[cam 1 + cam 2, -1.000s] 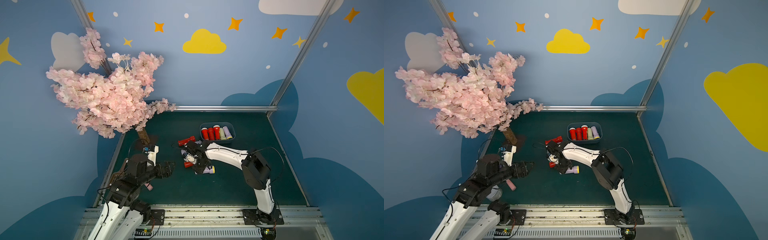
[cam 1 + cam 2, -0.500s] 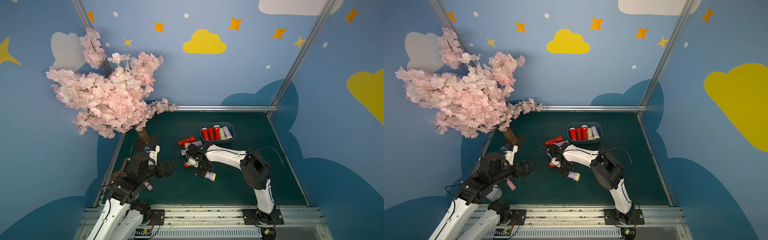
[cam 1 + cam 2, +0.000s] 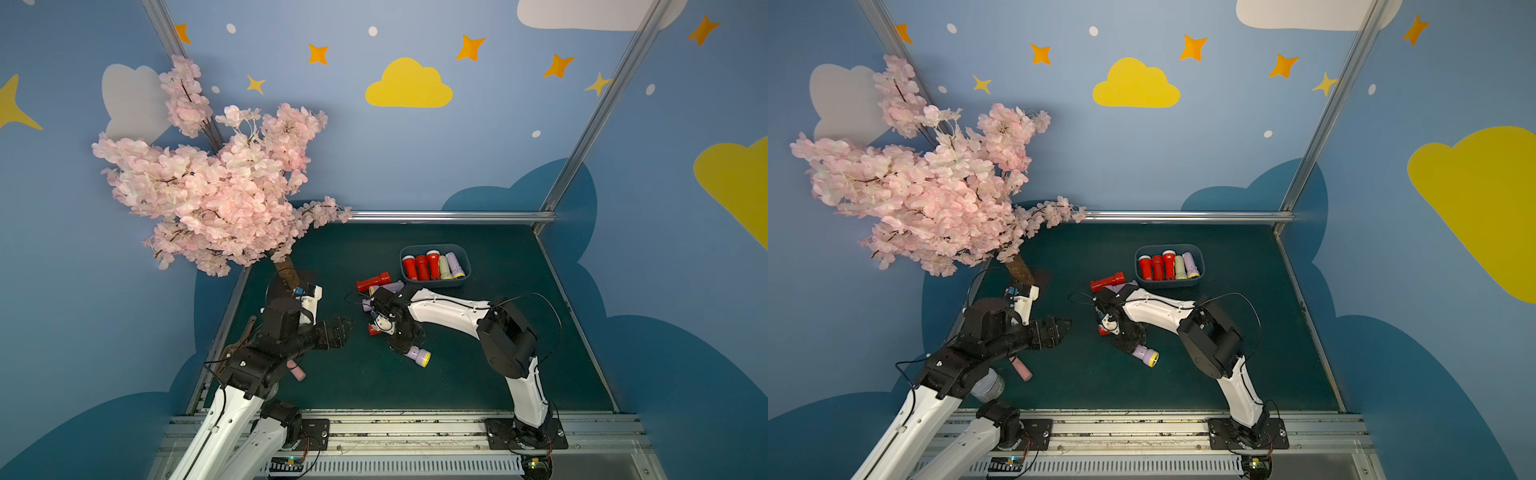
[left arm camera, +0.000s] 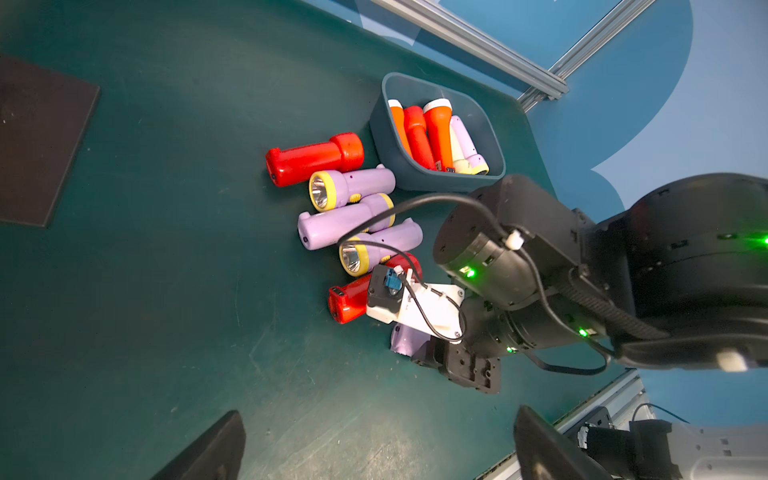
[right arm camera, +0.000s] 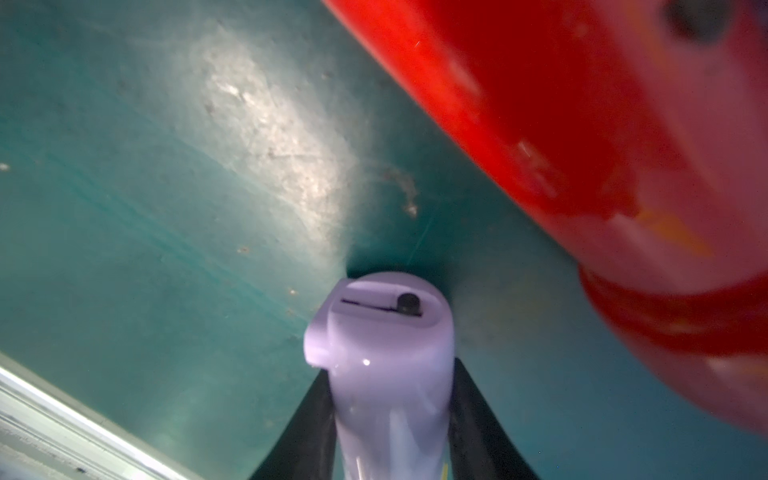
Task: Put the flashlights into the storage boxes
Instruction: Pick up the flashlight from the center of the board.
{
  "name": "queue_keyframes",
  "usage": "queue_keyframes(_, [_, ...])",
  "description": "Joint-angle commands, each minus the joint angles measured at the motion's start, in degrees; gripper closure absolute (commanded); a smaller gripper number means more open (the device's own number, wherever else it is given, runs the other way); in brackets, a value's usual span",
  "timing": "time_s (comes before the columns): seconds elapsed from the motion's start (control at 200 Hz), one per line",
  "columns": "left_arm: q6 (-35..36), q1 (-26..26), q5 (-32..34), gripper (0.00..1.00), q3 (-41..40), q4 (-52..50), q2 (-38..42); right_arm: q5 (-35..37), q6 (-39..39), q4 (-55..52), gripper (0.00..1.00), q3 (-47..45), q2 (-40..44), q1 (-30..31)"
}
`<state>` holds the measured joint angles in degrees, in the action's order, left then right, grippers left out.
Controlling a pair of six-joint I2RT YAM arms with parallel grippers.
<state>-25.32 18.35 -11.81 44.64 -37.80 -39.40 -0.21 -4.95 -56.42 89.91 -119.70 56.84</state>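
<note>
The blue-grey storage box [image 3: 436,283] [image 3: 1169,283] [image 4: 386,137] holds three red flashlights [image 3: 422,267], a cream one and a lilac one. Loose in front of it lie a red flashlight [image 3: 372,281] [image 4: 313,160], three lilac ones [image 4: 351,189] and another red one [image 4: 353,297] [image 5: 582,124]. My right gripper [image 3: 402,344] [image 3: 1128,345] [image 5: 392,370] is shut on a lilac flashlight [image 3: 417,356] [image 3: 1144,355] [image 5: 386,332], both fingers against its body, low over the mat. My left gripper [image 3: 345,328] [image 3: 1065,326] [image 4: 378,419] hangs open and empty to the left.
A pink blossom tree [image 3: 216,195] stands at the back left on a dark base plate [image 4: 37,141]. A pink handle [image 3: 296,371] and a silver tin [image 3: 988,386] lie under my left arm. A metal rail [image 3: 415,419] runs along the front edge.
My right gripper has narrowed onto the lilac flashlight and shifted it a little toward the front, away from the pile. The left arm has barely moved.
</note>
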Motion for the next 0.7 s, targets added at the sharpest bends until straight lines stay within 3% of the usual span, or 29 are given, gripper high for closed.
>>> queue_keyframes(0.0, [1.9,-0.5,-1.0,0.01,1.9,2.3,-1.8,3.0,1.2,1.4,0.74,0.7,-3.1,-0.2])
queue_keyframes(0.09, [2.7,-0.8,-1.2,0.01,2.8,3.1,-3.7,4.1,1.7,1.1,0.83,0.6,-2.2,-0.6])
queue_keyframes(0.38, [5.2,-2.5,-4.9,0.01,6.0,6.2,-10.5,5.2,3.3,-1.0,0.82,1.7,3.0,-3.9])
queue_keyframes(0.696, [6.6,-3.0,-7.4,0.01,9.2,10.7,-18.2,7.8,2.2,-3.7,0.81,9.3,4.1,-11.0])
